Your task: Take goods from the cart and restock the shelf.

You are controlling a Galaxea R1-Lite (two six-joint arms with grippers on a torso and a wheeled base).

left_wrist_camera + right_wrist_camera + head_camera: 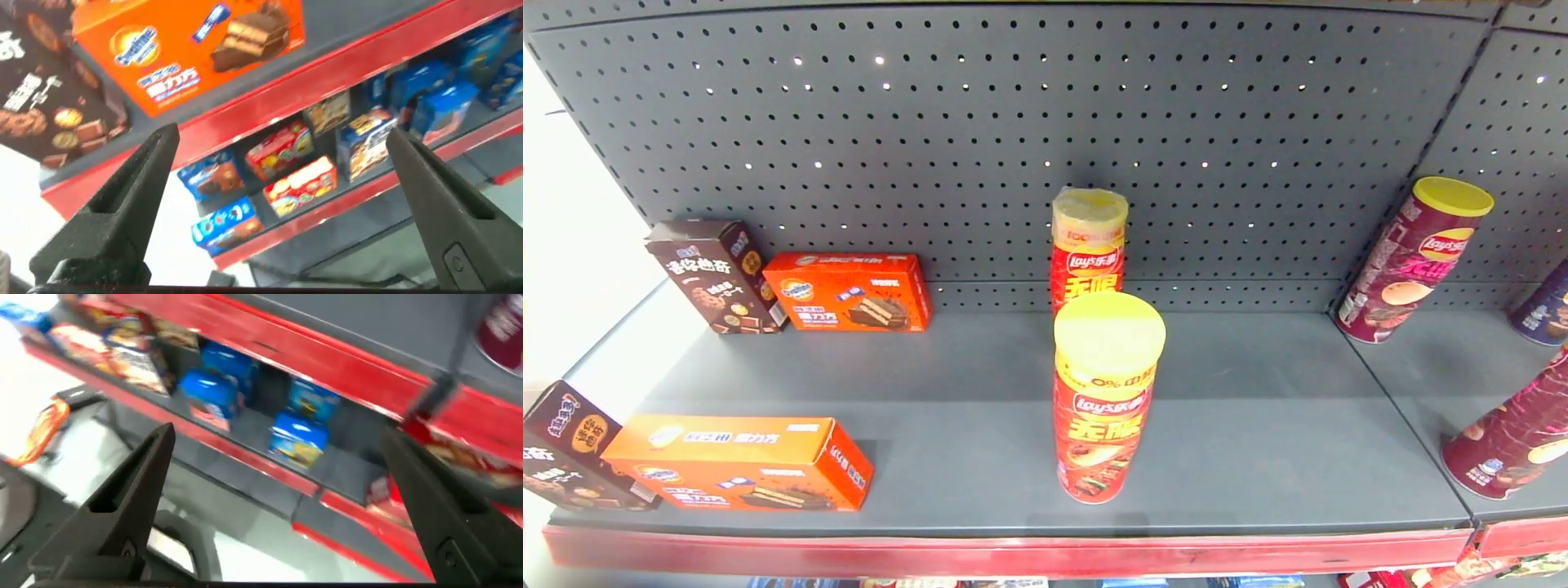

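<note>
Perforated grey back panel [1013,122], pale floor [20,216] below

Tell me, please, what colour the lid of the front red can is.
Yellow; the lid shows best in the head view.

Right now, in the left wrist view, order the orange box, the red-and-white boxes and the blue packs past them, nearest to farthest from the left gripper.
1. orange box, upper shelf front.
2. red-and-white boxes, lower shelf, set back.
3. blue packs, lower shelf, farther along.

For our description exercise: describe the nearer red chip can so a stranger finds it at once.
On the grey shelf, look to the middle. Two upright red chip cans stand in line; yours is the front can, nearer the red shelf edge than the rear can.
</note>
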